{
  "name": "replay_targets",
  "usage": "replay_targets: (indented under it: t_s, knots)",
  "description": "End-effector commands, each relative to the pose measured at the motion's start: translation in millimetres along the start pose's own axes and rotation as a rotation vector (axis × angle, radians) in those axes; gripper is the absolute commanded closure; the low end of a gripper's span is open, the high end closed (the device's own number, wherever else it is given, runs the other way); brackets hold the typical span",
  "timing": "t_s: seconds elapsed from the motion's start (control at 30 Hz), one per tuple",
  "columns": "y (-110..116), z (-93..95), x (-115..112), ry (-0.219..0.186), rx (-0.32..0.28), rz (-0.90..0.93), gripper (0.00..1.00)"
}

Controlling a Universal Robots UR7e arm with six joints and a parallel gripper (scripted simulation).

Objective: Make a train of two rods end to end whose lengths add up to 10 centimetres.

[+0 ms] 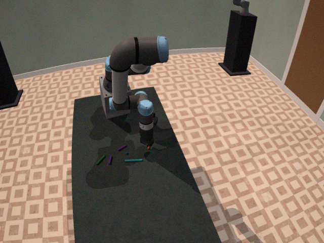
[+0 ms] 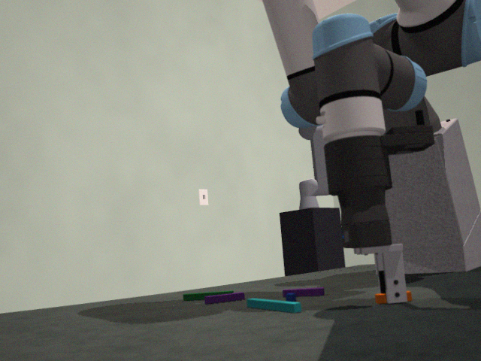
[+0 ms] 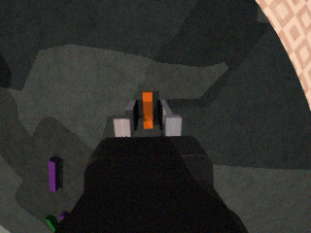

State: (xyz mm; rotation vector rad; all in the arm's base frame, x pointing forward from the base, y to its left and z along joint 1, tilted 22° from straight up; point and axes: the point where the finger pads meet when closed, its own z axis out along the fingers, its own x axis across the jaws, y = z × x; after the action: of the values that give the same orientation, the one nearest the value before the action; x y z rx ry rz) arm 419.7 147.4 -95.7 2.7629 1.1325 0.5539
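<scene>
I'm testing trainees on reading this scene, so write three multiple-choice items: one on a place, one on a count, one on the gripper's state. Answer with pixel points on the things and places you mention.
1. Where is the orange rod?
A) Across the turquoise rod
B) Between the gripper's fingers
C) Beside the green rod

2. How many purple rods are there?
A) One
B) Two
C) Four

3. How does the gripper stand?
A) Open, with a gap on each side of the rod
B) Shut tight on a rod
C) Lifted high, holding the blue rod

1: B, the orange rod (image 1: 148, 147) (image 2: 381, 298) (image 3: 148, 111) shows between the two fingers in the wrist view.
2: B, one purple rod (image 1: 122, 147) (image 2: 303, 292) (image 3: 52, 176) and another purple rod (image 1: 110, 159) (image 2: 224, 298) lie apart.
3: A, the gripper (image 2: 392, 298) (image 3: 148, 109) shows dark gaps beside the rod.
</scene>
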Motion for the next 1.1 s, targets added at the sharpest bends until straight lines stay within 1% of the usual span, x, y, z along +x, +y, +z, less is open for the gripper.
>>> replay_targets:
  t_s: [0.0,0.27,0.43,0.6,0.77,0.83,1.07]
  knots:
    - [0,-0.3,0,0.001,-0.001,0.0,0.46]
    - [0,-1.6,0,0.001,-0.001,0.0,0.46]
    - [0,-7.4,0,0.001,-0.001,0.0,0.46]
    - [0,-18.3,0,0.001,-0.001,0.0,0.46]
    - [0,-33.0,0,0.001,-0.001,0.0,0.46]
    - [0,-33.0,0,0.001,-0.001,0.0,0.46]
    - [0,-55.8,0,0.001,-0.001,0.0,0.46]
